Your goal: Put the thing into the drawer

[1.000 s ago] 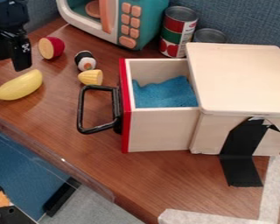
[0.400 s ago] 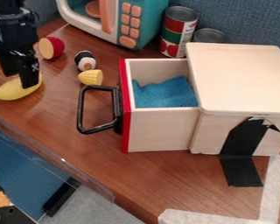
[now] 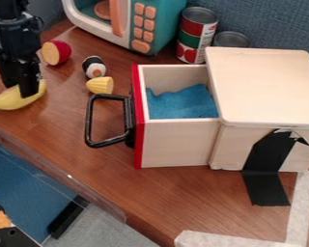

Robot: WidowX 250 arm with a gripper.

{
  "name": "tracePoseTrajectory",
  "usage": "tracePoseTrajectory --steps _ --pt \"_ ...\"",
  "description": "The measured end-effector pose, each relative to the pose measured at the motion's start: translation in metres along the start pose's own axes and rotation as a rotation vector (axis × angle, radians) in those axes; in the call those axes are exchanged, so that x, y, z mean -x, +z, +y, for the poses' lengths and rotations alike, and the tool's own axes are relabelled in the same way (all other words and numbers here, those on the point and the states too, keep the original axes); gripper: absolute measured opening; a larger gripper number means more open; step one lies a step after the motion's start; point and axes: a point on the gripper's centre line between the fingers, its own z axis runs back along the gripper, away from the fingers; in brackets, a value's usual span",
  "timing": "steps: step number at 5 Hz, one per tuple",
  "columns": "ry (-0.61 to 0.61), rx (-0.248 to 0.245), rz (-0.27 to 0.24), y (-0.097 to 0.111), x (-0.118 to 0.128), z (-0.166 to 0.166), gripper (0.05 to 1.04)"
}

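The yellow banana (image 3: 7, 101) lies at the far left of the brown table (image 3: 173, 195), with its narrow end pointed left. Its right part is partly covered by the black gripper (image 3: 19, 90), which is hung down over it from the far left corner. The gripper is partly spread, but whether it is clamped on the banana cannot be told.

To the right of the banana, a yellow corn-like piece (image 3: 100, 85) is placed near the drawer. Just beyond it, a black and white toy piece (image 3: 94, 67) is seen, and farther left a halved red fruit (image 3: 56, 52) is laid with its pale face turned left.

The drawer (image 3: 176, 143) is pulled out leftward from a pale wooden box (image 3: 263, 87). It is faced in red and fitted with a black handle (image 3: 89, 120). A crumpled blue cloth (image 3: 183, 102) is held inside. Black tape (image 3: 265, 185) is stuck to the near side of the box and run down onto the table, beside pale tape (image 3: 301, 205) at the near right.

Behind the box, a tall can (image 3: 198, 36) and a second can (image 3: 231, 39) are stood. A teal and white toy microwave (image 3: 160, 21) is set to their left.
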Motion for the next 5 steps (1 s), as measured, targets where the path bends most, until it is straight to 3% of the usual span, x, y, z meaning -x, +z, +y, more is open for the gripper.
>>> tracePoseTrajectory --steps 1,3,4,5 --pt "0.027 -0.037 0.004 -0.001 -0.001 0.003 0.478" --pt "0.071 -0.053 0.006 -0.001 -0.001 0.005 0.477" --pt "0.078 -0.058 -0.060 0.017 -0.003 0.000 0.477" --pt "0.119 -0.060 -0.161 0.060 -0.004 -0.008 0.477"
